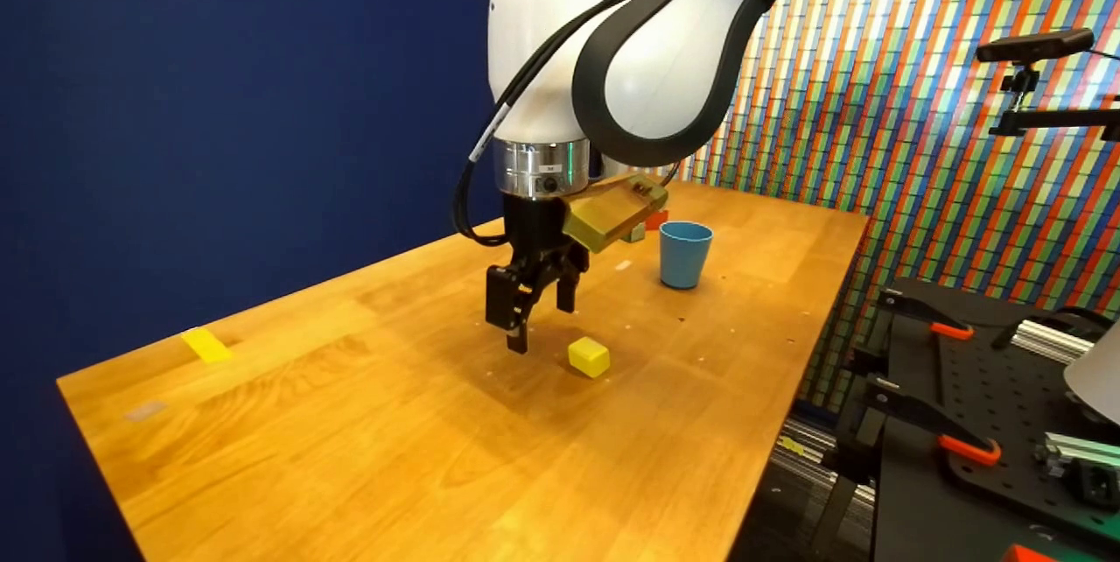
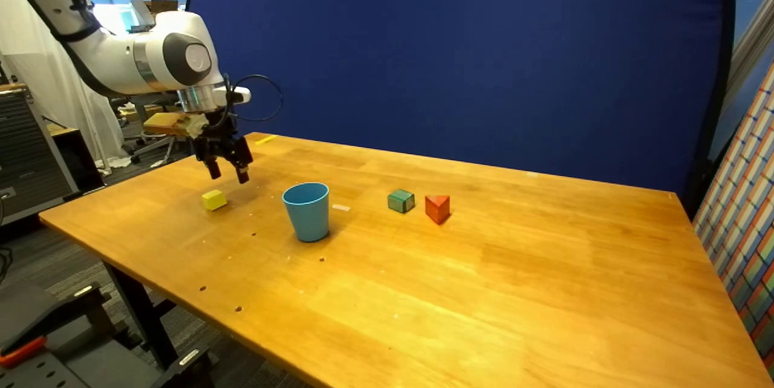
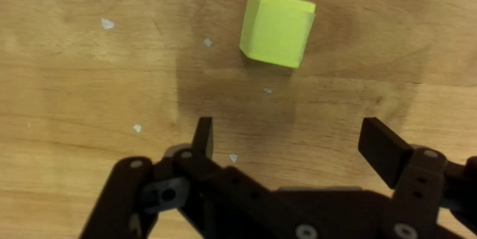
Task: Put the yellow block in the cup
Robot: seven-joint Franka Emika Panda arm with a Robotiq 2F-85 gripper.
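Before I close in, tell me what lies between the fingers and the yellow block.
In the wrist view, only bare tabletop with a small pale fleck shows between the open fingers and the yellow block.

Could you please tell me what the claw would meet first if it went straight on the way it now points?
Probably the tabletop: the claw points down, and the yellow block appears to one side of its line. Depth is hard to judge, so it might graze the block.

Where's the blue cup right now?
In an exterior view, the blue cup stands left of centre, yellow block to its left, green block to its right.
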